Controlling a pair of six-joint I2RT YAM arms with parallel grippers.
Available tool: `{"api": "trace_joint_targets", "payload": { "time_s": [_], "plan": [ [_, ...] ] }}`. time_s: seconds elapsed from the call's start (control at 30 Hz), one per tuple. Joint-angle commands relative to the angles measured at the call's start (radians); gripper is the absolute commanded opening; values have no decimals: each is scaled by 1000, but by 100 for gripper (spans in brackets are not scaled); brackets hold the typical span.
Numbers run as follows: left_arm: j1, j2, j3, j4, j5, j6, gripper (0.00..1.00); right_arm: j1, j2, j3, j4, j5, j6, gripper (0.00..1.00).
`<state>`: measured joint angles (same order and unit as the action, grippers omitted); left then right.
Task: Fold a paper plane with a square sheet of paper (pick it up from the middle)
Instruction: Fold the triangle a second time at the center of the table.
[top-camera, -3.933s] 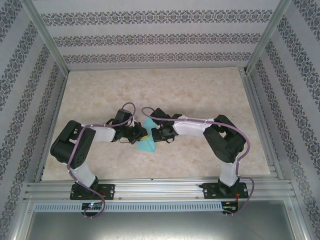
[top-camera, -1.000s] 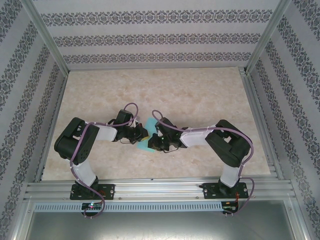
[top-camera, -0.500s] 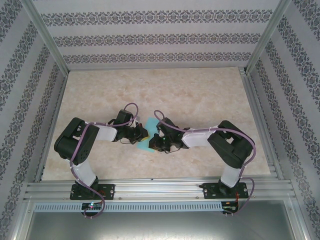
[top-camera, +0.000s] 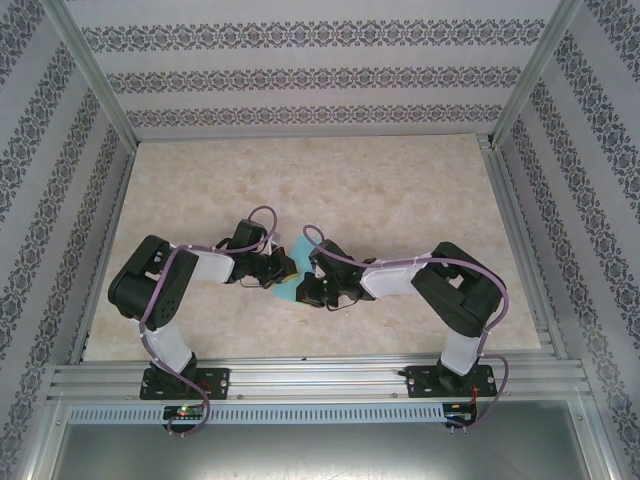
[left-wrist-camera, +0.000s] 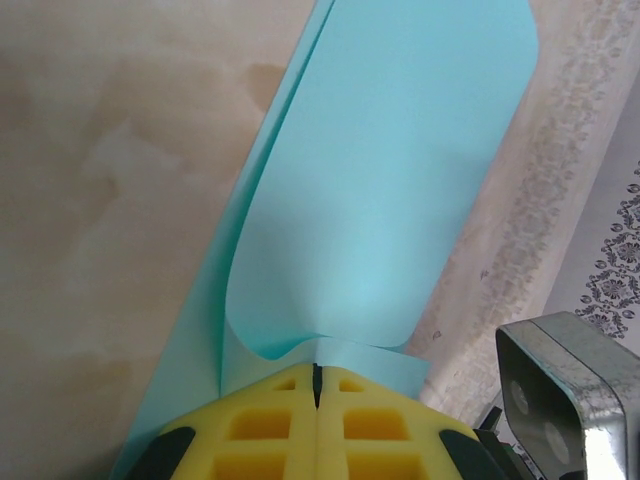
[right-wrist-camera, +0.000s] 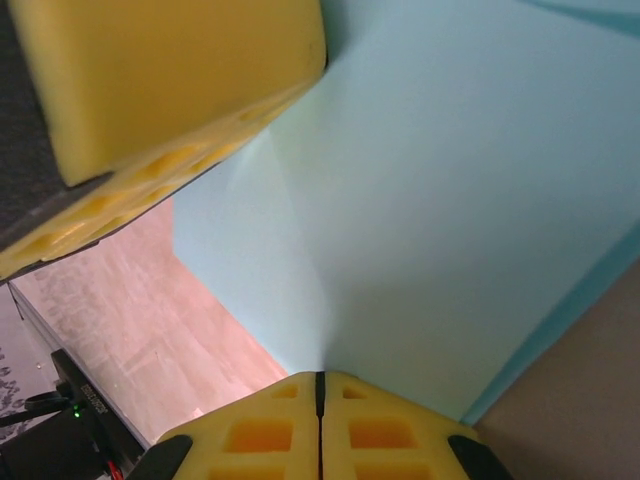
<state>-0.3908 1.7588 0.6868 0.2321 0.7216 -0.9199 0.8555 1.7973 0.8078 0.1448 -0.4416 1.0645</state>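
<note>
Folding stage: the sheet of paper is part-folded. One flap curls up and over a lower layer in a soft bend, not a pressed crease. No pointed nose is formed, so the task is judged to be at an early step.
Paper position: between the two grippers, over the table, about midway between its left and right edges and nearer its near edge than its far edge. Whether the lower layer rests on the table cannot be told.
Left gripper: pads closed together, pinching the paper's edge at the foot of the curled flap.
Right gripper: pads closed together, pinching another edge. The sheet runs out flat from the seam between the pads.
Clearance: in the right wrist view the left gripper's yellow pad stands against the same sheet, close to the right gripper.
Risk, tear: both grippers clamp one thin sheet, so any move apart or twist would load the paper between them.
Risk, crooked crease: the flap is curved and unsupported, so pressing it down off-line would set a skewed fold.
Risk, slip: each pinch is narrow and sits at an edge, so a sideways pull could draw the paper out.
Risk, collision: the grippers are near each other, so an inward move could bring the pads into contact.
</note>
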Motion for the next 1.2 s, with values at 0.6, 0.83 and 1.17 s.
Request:
{"api": "trace_joint_targets", "payload": {
  "time_s": [0.6,0.83,1.17],
  "plan": [
    [-9,5,-22,-128,-59,23,0,19,-130,-40,-155,77,-25,4],
    [-10,-3,-21,-126,-56,19,0,7,-108,39,-23,34,23,2],
    [-10,-10,-23,-129,-56,21,0,-7,19,5,-10,73,62,1]
  ]
}}
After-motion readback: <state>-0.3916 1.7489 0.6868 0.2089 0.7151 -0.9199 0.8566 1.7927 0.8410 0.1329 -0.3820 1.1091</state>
